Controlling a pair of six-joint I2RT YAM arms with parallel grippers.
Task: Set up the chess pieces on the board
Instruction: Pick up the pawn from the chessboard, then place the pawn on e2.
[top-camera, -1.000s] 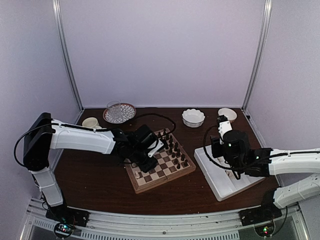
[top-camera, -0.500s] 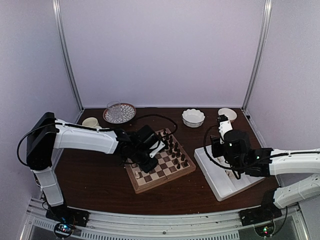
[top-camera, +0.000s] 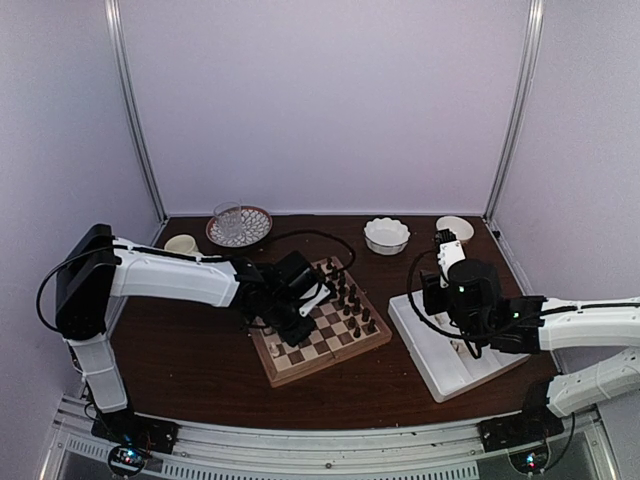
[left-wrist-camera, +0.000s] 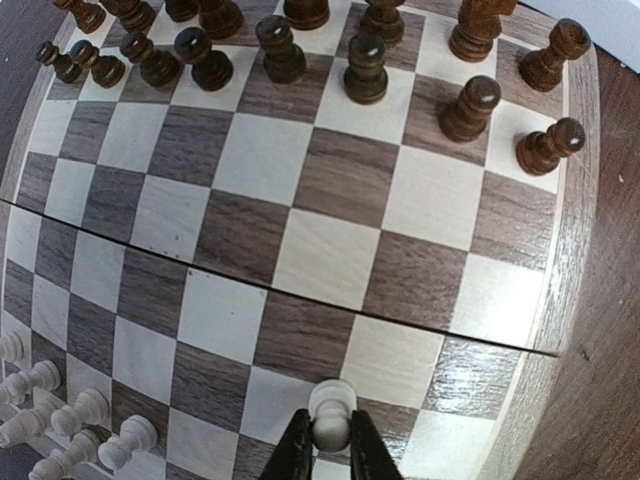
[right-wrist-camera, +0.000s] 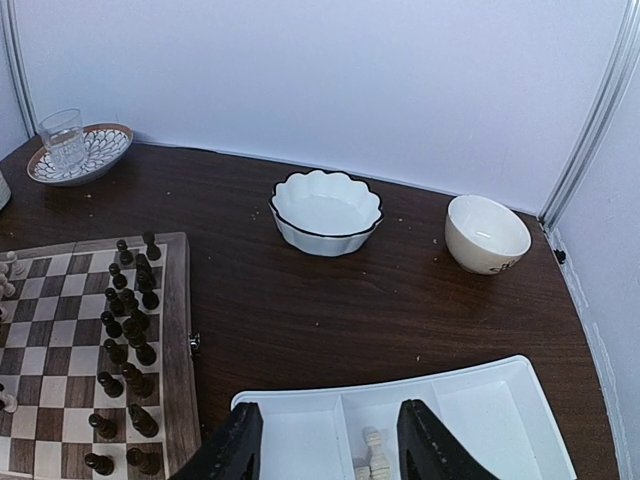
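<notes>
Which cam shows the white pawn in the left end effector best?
Left wrist: the pawn is close up, pinched in the left end effector, standing on the board. Top view: hidden under that end effector. Right wrist: I can't pick it out.

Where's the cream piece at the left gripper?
Left wrist view, bottom centre: the cream piece stands on the board, pinched by the left gripper, right of the other cream pieces.
</notes>
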